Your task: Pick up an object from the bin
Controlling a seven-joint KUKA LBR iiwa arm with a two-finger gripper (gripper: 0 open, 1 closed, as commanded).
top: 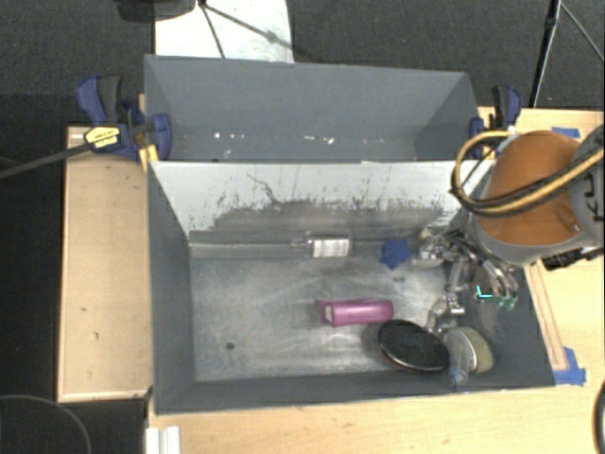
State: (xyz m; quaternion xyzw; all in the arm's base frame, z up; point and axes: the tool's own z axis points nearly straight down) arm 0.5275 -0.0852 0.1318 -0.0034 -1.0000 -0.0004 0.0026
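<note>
The claw [450, 310] is down inside the bin [236, 320], hard by its right wall, and from this angle I cannot tell whether it is released or clenched; nothing shows as gripped. Above it sit the orange cover [529, 183] on the wrist and a loop of cables [470, 164]. Just below the claw's tip, in the bin's near right corner, lies a black disc [413, 345], flat on the floor, with a pale round lid [475, 350] touching its right side. These two are nearest the claw. Just left of the disc, a purple tube [357, 311] lies on its side, pointing along the near edge. Up towards the far wall, a small blue piece [395, 253] sits just left of the claw's body, and further left a clear tube [326, 247] lies along the foot of that wall.
</note>
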